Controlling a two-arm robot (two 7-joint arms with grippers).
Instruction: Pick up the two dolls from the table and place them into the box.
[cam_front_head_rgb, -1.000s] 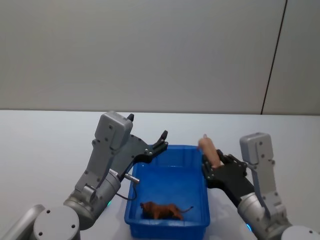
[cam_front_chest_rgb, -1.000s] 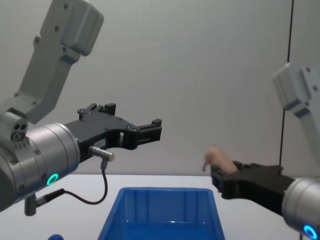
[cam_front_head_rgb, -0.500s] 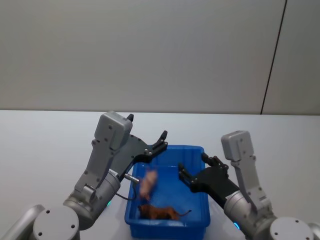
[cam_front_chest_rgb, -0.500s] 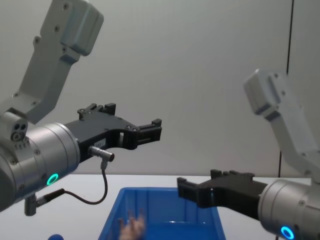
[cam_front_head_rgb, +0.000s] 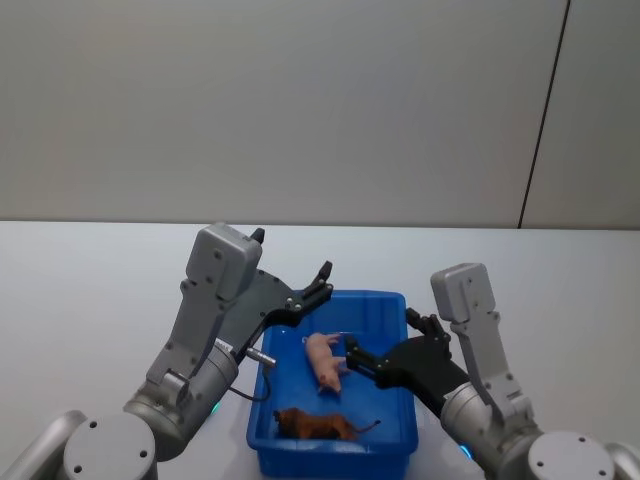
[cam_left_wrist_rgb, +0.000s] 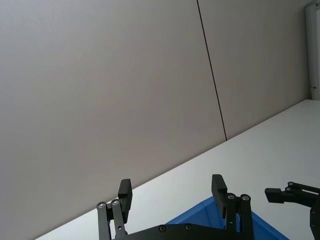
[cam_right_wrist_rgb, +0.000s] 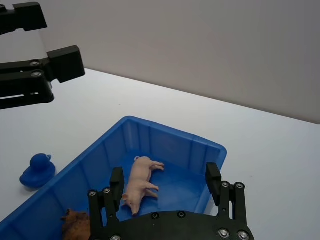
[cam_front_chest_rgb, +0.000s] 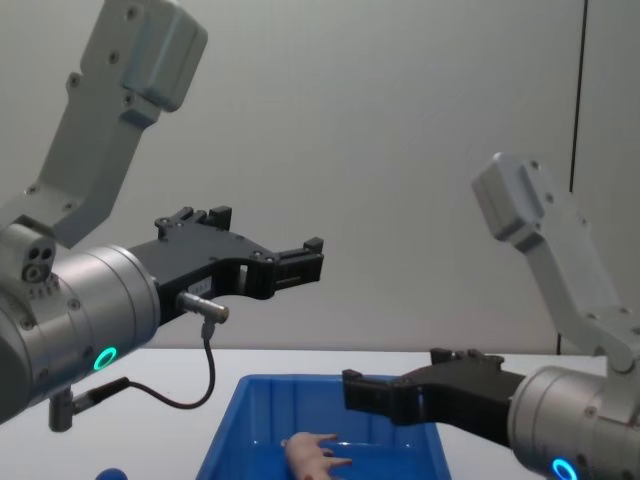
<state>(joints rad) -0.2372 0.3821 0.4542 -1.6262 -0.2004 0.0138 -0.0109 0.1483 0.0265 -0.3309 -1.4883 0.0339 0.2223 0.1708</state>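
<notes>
Since both dolls lie inside the box (cam_front_head_rgb: 330, 462), nothing on the table (cam_front_head_rgb: 80, 290) looks left to fetch, and I judge the task essentially complete. Of the 2 figures, the pink doll (cam_front_head_rgb: 324, 361) rests on its side mid-floor of the box, legs pointing sideways. The brown doll (cam_front_head_rgb: 314, 425) lies close to the box's near wall.

The left gripper (cam_front_head_rgb: 322, 281) hangs above the box's far-left corner, fingers spread and holding nothing. The right gripper (cam_front_head_rgb: 380, 333) reaches over the box's right half, above the pink doll, its 2 fingers wide apart and empty too.

Both toys look small, light and fairly stiff, probably moulded plastic or rubber with a smooth skin that could slip. Their thin legs and the brown one's tail are poor places to grip. If either needed regrasping, I would close across the thick torso, from flank to flank. A small blue duck (cam_right_wrist_rgb: 36, 170) sits on the table just outside the box's left wall, and it is not part of the job.
</notes>
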